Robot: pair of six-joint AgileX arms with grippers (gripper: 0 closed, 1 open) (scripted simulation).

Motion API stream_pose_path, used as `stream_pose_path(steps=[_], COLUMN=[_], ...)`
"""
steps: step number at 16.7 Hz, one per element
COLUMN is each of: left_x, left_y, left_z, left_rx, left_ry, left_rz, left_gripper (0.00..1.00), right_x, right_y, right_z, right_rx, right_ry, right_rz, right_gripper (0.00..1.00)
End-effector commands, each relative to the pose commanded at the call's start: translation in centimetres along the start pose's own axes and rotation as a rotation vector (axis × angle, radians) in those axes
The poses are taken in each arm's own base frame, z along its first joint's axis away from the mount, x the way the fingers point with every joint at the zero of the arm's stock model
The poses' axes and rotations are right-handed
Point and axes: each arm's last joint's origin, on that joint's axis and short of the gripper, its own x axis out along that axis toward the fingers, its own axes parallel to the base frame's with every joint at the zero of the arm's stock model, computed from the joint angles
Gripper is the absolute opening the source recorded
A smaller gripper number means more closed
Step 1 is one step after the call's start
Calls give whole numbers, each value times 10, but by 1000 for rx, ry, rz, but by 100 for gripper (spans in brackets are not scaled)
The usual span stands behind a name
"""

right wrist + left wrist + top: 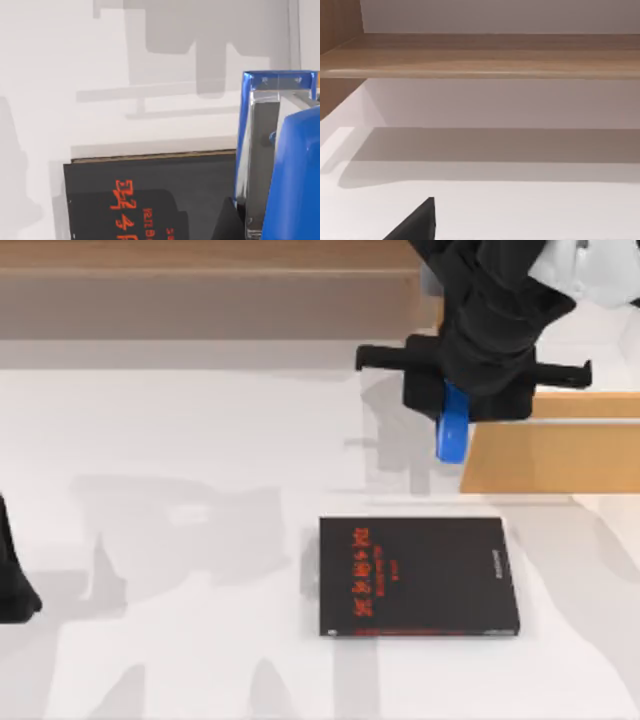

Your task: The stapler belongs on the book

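Above table (180, 440), right tool (452, 405) grips stapler (453, 435).

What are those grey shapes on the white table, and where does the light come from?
Top view: shadows of the arms, cast on the table left of the book, so light comes from the right. Right wrist view: the same shadow beyond the stapler.

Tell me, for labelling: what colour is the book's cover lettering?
Red on the black book, clearest in the top view.

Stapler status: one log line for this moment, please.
right gripper: holding stapler aloft | book: flat on table, bare | left arm: parked, table's left edge | placement: pending
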Motion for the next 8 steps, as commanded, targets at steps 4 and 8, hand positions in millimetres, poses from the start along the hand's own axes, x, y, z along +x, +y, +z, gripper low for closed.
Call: stream_pose_path(steps=[4, 8], left_x=[0, 0], left_y=[0, 0], left_z=[0, 0], left_rx=[0, 0], left_ry=[0, 0], left_rz=[0, 0], left_gripper=[100, 100], right_x=[36, 62], right_y=[17, 18], right_z=[-40, -60], right_rx=[-58, -78], right_ry=[109, 178], right_rz=[-18, -50], right_gripper=[0, 0])
